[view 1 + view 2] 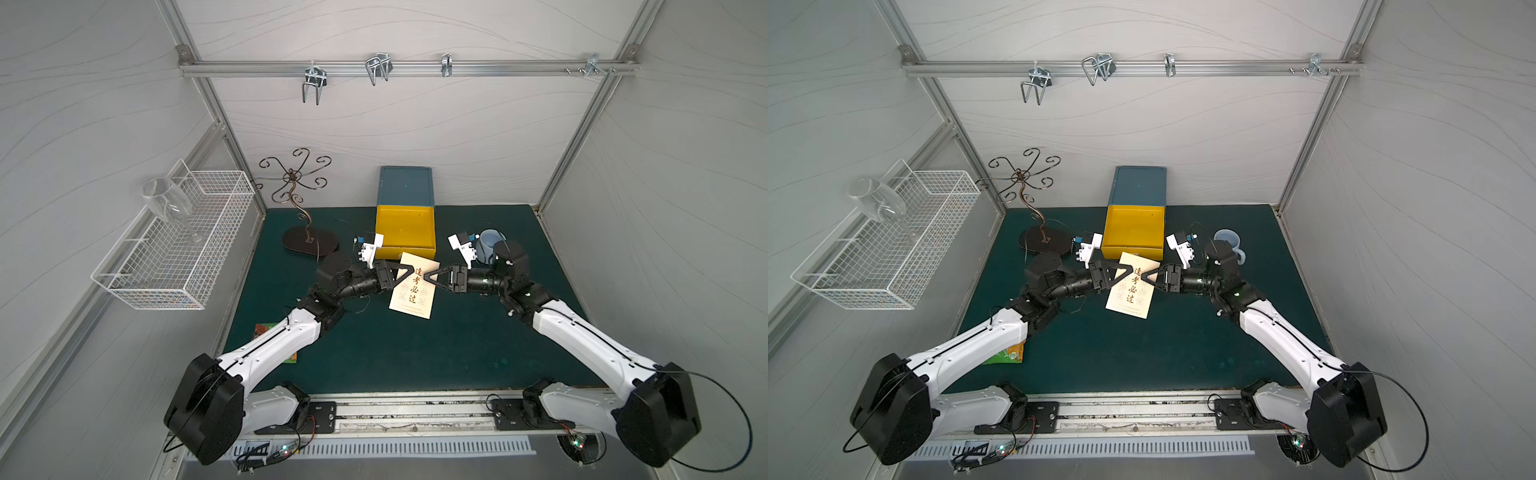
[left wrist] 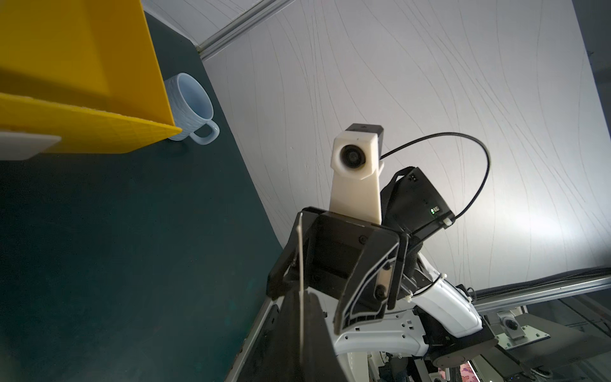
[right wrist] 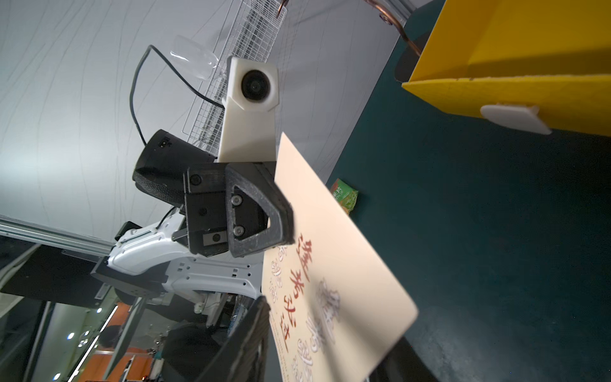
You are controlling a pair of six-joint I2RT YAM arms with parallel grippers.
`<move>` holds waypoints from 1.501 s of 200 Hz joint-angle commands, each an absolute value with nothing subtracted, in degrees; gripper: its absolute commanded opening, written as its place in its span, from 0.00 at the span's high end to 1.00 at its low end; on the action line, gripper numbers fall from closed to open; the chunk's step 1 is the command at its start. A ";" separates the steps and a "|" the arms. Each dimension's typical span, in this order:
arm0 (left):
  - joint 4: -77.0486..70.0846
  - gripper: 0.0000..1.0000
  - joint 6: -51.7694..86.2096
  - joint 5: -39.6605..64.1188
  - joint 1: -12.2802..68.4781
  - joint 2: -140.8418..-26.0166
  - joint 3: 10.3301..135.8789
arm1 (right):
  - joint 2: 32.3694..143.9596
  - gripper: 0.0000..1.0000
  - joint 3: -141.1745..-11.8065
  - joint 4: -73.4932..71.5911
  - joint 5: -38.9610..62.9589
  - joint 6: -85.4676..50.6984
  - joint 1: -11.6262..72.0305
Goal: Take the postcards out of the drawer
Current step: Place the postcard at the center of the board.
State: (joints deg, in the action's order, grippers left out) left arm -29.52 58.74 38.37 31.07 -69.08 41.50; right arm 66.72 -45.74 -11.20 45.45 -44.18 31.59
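White wall panels (image 1: 415,124), dark green mat (image 1: 415,357). In both top views, the left gripper (image 1: 409,272) is clamped on the edge of a thin cream postcard with orange-brown characters (image 1: 415,296), held off the mat. The right gripper (image 1: 430,276) faces it tip to tip. An open yellow plastic drawer (image 1: 405,251) sits just beyond both tips. Left wrist: postcard (image 2: 301,264) is edge-on, with the right jaws apart either side of it. Right wrist: left gripper (image 3: 287,228) is pinched on the postcard (image 3: 347,264).

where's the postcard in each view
Top view: postcard centre, just below the yellow drawer.
Top view: postcard centre, same spot.
Left wrist: postcard edge-on, a thin sliver.
Right wrist: postcard in the foreground, printed face showing.
Shared landmark: yellow drawer, in all four.
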 commanded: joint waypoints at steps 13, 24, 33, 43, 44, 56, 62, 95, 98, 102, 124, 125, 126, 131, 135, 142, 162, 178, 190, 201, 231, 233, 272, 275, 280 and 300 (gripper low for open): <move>-35.41 1.00 60.75 38.26 31.21 -66.40 39.48 | 67.30 0.61 -43.81 -18.43 45.06 -47.25 32.79; -35.98 1.00 61.45 38.15 31.21 -65.79 38.39 | 67.38 0.64 -43.28 -18.87 44.58 -47.39 33.36; -36.17 1.00 61.90 38.05 31.22 -65.49 37.47 | 67.56 0.67 -42.94 -19.13 44.28 -47.53 33.73; -36.46 1.00 62.45 37.98 31.20 -65.14 36.66 | 67.83 0.71 -42.52 -19.94 44.07 -47.81 34.31; -36.47 1.00 62.47 37.93 31.25 -65.13 36.57 | 67.88 0.72 -42.44 -19.99 44.05 -47.86 34.34; -36.50 1.00 62.88 37.79 31.21 -65.09 35.87 | 68.24 0.76 -41.98 -21.11 43.69 -48.24 34.89; -36.49 1.00 62.93 37.76 31.23 -65.08 35.58 | 68.49 0.79 -41.75 -21.77 43.66 -48.41 35.14; -35.35 0.94 63.37 36.70 31.13 -64.59 34.04 | 69.85 1.00 -40.19 -24.78 42.89 -49.74 36.59; -35.03 0.91 63.37 36.47 31.18 -64.47 33.89 | 69.87 1.00 -40.17 -24.64 42.75 -49.73 36.82; -34.51 0.86 63.29 36.06 31.16 -64.17 33.69 | 69.95 1.00 -40.12 -24.28 42.55 -49.65 36.97; -29.61 0.61 62.12 33.66 31.03 -61.84 32.48 | 69.78 1.00 -40.41 -20.63 40.25 -47.46 38.51; -29.26 0.60 62.00 33.58 30.99 -61.68 32.41 | 69.74 1.00 -40.42 -20.46 40.12 -47.37 38.51; -28.91 0.59 61.89 33.44 30.92 -61.52 32.38 | 69.76 1.00 -40.42 -20.38 40.10 -47.29 38.50; -27.00 0.55 61.53 32.96 30.67 -60.82 32.27 | 69.78 1.00 -40.63 -19.61 39.86 -46.85 38.67; -25.45 0.52 61.08 32.53 30.40 -60.00 32.19 | 69.75 1.00 -40.73 -18.85 39.69 -46.63 38.88; -21.24 0.50 60.39 31.73 29.71 -58.59 32.02 | 69.78 1.00 -40.87 -17.86 39.50 -46.17 39.15; -11.11 0.45 58.07 28.50 26.02 -53.20 31.64 | 69.54 1.00 -40.96 -15.07 37.84 -45.30 39.90; -1.42 0.43 53.90 24.91 22.86 -48.48 32.49 | 70.04 1.00 -41.57 -11.97 35.97 -44.60 40.78; 6.32 0.39 49.97 21.09 21.52 -45.71 34.34 | 71.14 1.00 -42.38 -9.75 34.39 -44.07 41.98; 12.11 0.35 46.27 17.76 20.77 -43.98 36.05 | 72.57 1.00 -43.55 -7.74 32.65 -43.51 43.62; 25.36 0.30 39.20 8.48 18.50 -43.24 41.89 | 78.39 1.00 -47.85 -2.00 25.20 -42.87 49.58; 26.01 0.30 38.85 7.97 18.29 -43.24 42.11 | 78.77 1.00 -48.17 -1.66 24.78 -42.82 50.01; 30.76 0.26 35.91 5.39 11.87 -43.64 45.34 | 89.18 1.00 -54.78 1.46 16.91 -46.44 57.27; 30.64 0.26 35.79 5.68 11.38 -43.59 45.35 | 90.12 1.00 -55.24 1.61 16.47 -47.19 57.78; 30.49 0.26 35.61 5.93 10.62 -43.51 45.35 | 91.63 1.00 -55.81 1.37 16.13 -48.30 58.43; 30.03 0.25 35.18 6.12 8.69 -43.20 45.44 | 97.38 1.00 -58.69 0.12 16.24 -51.05 60.99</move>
State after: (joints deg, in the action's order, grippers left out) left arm 28.80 38.28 7.51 10.70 -43.79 42.92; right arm 91.92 -55.68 -1.52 19.68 -46.96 58.33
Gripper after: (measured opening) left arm 0.746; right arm 0.050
